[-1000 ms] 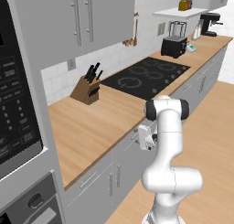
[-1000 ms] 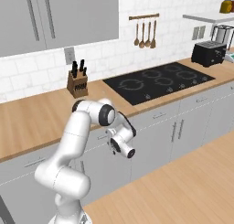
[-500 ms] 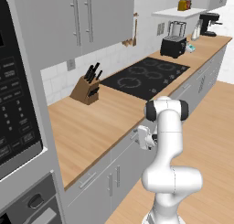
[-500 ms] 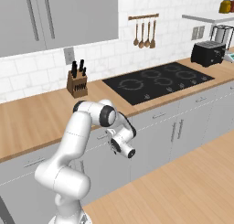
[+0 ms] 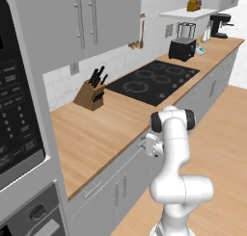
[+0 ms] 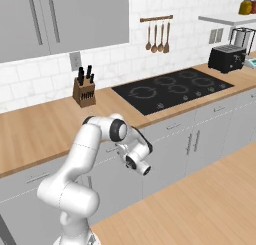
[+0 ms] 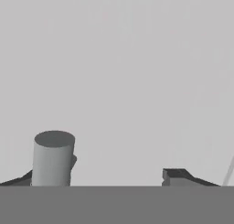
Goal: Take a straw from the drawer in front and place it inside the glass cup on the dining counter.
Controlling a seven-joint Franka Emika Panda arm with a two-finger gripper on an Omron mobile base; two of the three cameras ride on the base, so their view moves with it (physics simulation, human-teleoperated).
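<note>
- At the wall counter [image 5: 96, 134] with its light-wood top, the white arm's two-finger gripper [image 5: 147, 146] is held low against the light grey flat-fronted drawer [image 5: 129, 155] just under the counter edge, much where it was a second ago. It has shifted and turned slightly since then.
- The base has not driven. The wooden knife block [image 5: 90, 93], the black glass cooktop [image 5: 152, 81] and the black toaster [image 5: 182, 48] sit in the same spots in both base views as before.
- The drawer front lies flush with the grey fronts beside it, so it is closed and its inside is hidden.
- From the right base view, the gripper [image 6: 125, 153] points in at the cabinet face, and the hand's round camera end faces out into the room. The left base view shows the hand mostly side-on behind the forearm.
- The hand view gives what the base views cannot: the gripper [image 7: 98, 179] has its dark fingertips [image 7: 180, 175] spread wide. They face a plain grey surface at close range.
- A short grey cylinder [image 7: 54, 159] stands in front of the left-hand tip, covering most of it. The tips are not closed on it, and I cannot tell whether it touches.
- Both base views show a row of wooden spoons [image 6: 156, 36] hanging on the white tile wall.
</note>
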